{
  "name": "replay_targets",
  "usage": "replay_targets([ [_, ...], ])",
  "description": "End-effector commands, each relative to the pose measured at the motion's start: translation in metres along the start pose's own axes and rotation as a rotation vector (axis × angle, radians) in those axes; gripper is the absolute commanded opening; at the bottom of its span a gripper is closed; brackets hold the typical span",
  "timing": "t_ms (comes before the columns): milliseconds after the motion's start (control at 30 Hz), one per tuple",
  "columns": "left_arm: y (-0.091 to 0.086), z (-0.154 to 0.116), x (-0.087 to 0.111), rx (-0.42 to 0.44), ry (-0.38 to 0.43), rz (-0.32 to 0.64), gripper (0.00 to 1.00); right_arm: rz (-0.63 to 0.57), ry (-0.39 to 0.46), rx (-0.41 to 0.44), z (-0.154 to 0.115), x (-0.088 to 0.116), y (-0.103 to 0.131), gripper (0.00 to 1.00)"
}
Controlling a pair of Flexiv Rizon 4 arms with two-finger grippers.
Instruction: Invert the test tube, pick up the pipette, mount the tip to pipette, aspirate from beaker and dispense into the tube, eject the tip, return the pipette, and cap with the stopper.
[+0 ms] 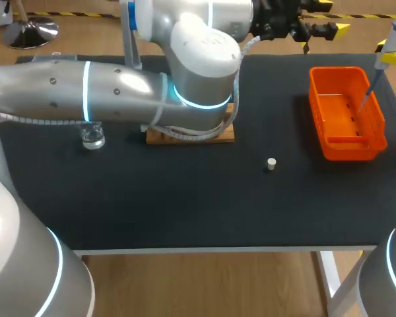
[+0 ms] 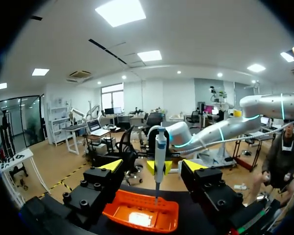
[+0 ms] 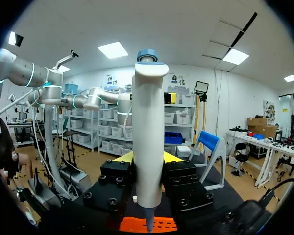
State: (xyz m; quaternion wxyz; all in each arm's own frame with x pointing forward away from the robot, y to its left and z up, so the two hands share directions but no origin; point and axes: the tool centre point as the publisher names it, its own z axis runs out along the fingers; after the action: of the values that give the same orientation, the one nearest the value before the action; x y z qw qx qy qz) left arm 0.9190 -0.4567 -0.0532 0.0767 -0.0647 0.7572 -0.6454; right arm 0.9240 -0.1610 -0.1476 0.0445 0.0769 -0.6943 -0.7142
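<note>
Tip dropping is judged to be the step now, so the filling steps are thought to be done. In the head view, the pipette (image 1: 387, 47) is held point down over the orange basket (image 1: 353, 150) by the right gripper (image 1: 391, 57). The left gripper (image 1: 327, 18) is kept near the far edge of the table (image 1: 185, 211). The stopper (image 1: 271, 164) is seen lying alone, and the beaker (image 1: 92, 137) is set near the wooden rack (image 1: 160, 137). The test tube cannot be seen.

In the left wrist view, the fingers are spread wide and nothing is held. The pipette is seen ahead, above the basket.

In the right wrist view, the pipette is squeezed between both fingers. Whether the tip is off cannot be told. Putting the pipette back and capping are left to be done.
</note>
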Motion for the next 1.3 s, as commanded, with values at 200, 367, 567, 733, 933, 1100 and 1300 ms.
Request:
replay_targets([
  [200,-0.002,0.005,-0.001,-0.008,-0.001,0.0,0.0,-0.001,0.003,0.001,-0.001,-0.001,0.0,0.0],
  [367,-0.002,0.005,-0.001,-0.008,-0.001,0.0,0.0,-0.001,0.003,0.001,-0.001,-0.001,0.0,0.0],
  [567,-0.004,0.011,-0.002,0.004,0.011,0.006,0.0,-0.001,0.003,0.001,-0.001,-0.001,0.0,0.0],
  [733,-0.009,0.029,-0.005,0.023,0.039,0.015,0.0,-0.001,0.003,0.001,-0.001,-0.001,0.0,0.0],
  [933,-0.014,0.049,-0.002,0.032,0.06,0.012,0.0,-0.001,0.003,0.001,-0.001,-0.001,0.0,0.0],
  [1100,-0.018,0.062,0.001,0.051,0.053,0.025,0.0,-0.001,0.003,0.001,-0.001,-0.001,0.0,0.0],
  [1300,-0.019,0.076,0.003,0.076,0.067,0.027,0.0,-0.001,0.003,0.001,-0.001,-0.001,0.0,0.0],
])
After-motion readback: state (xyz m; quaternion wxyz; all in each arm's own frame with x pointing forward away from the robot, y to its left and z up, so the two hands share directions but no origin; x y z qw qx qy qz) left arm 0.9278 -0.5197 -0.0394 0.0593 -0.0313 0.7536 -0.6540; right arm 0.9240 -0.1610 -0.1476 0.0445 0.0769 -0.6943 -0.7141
